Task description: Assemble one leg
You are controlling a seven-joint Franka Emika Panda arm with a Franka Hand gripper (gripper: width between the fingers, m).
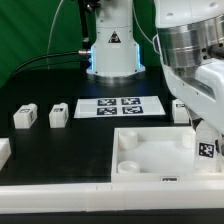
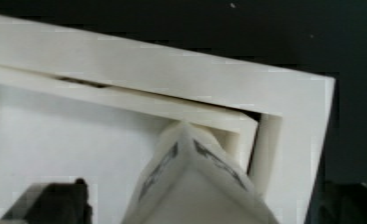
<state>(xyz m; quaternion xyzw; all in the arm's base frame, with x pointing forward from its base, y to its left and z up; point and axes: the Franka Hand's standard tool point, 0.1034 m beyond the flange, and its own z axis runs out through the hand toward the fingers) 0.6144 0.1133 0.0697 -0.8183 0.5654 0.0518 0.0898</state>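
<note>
Nearest you in the exterior view, a white rail runs along the front edge of the worktop, and just behind it the large white panel lies flat with its round sockets facing up. At the panel's corner on the exterior view's right, a leg stands upright with its tag toward the camera, apparently seated in that corner's socket, though you cannot tell from here whether it is fully home. The arm's claw hangs right over that leg; its fingers are buried behind the wrist housing in this view, and the wrist view shows only a dark fingertip on each side of a blurred, tagged white shape that is probably the leg against the panel's corner wall. Going by how wide it stands, you can take the claw as spread fully apart and gripping nothing. So the one leg looks placed, and what may remain is tightening or checking it. Farther back, two spare legs sit on the exterior view's left, another is half hidden by the arm, and the marker board lies between them. Behind everything stands the robot base
</note>
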